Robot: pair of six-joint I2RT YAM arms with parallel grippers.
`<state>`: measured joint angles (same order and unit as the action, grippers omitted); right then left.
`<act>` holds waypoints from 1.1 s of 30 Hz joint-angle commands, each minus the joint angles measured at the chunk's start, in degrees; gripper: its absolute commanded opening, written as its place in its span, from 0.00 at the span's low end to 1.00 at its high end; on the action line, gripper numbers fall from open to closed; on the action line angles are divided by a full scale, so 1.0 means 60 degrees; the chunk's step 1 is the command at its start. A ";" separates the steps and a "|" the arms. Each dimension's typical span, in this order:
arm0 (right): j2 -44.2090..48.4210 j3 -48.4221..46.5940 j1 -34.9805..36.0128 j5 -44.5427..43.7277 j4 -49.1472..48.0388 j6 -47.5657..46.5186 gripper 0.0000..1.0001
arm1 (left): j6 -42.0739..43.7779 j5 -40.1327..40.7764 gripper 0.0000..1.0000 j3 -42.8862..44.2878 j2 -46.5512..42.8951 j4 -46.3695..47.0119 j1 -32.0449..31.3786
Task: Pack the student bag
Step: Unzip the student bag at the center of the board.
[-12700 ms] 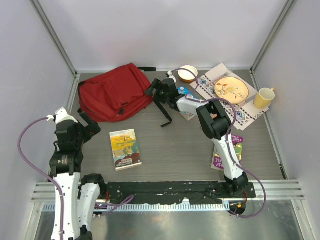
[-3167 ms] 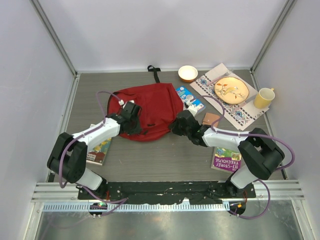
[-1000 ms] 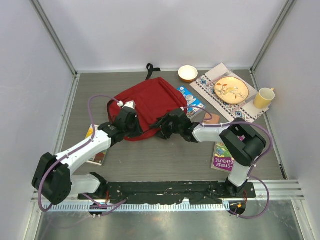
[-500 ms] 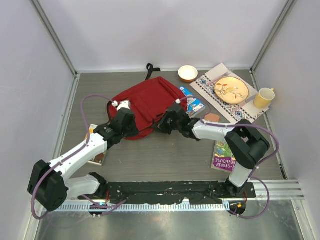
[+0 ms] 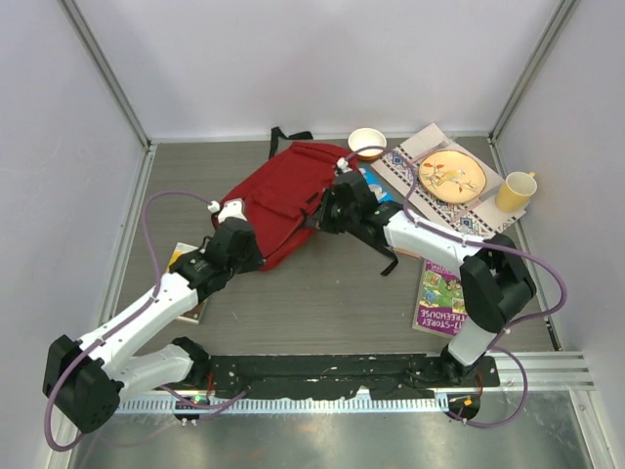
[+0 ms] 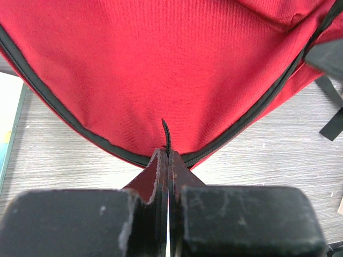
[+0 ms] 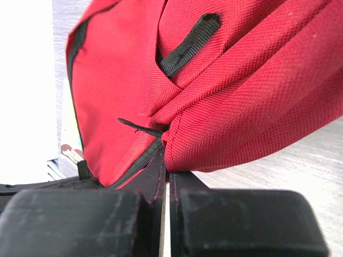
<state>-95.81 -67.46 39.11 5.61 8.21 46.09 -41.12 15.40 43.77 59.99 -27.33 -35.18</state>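
Top external: the student bag was seen laid slantwise on the table, pinched at its zipper seam by the left gripper and right gripper, jaws clamped on the zipper's cord pulls. Opening was judged in hand; next, the seam should be pulled apart.

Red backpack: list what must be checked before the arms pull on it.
1. Left fingers shut on the red backpack at its zippered edge: ok.
2. Right fingers shut on a cord pull of the zipper: ok.
3. Zipper open enough for packing: not ok, it looks closed where visible.
4. Purple book lying free, nothing on top of it: ok.
5. Loose black strap free of snags: cannot tell.
6. Bowl well away from the backpack's far end: not ok, it sits close beside it.
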 commanded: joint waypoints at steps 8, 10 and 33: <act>-0.1565 -0.2467 -0.1831 0.1658 0.1078 -0.1485 0.01 | 0.0438 -0.1232 0.00 -0.0571 -0.1062 0.0086 -0.0026; -0.1756 -0.2584 -0.1933 0.1600 0.1151 -0.1528 0.01 | 0.0423 -0.1728 0.00 -0.0600 -0.1019 0.0393 -0.0055; 0.2036 0.3287 -0.1687 0.2287 -0.2120 0.2626 0.57 | -0.0251 -0.1834 0.00 -0.0132 0.0974 0.1714 -0.0245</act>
<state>-86.56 -54.63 26.76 12.88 12.36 48.73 -43.07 5.67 40.49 65.52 -19.97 -36.34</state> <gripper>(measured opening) 0.568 0.009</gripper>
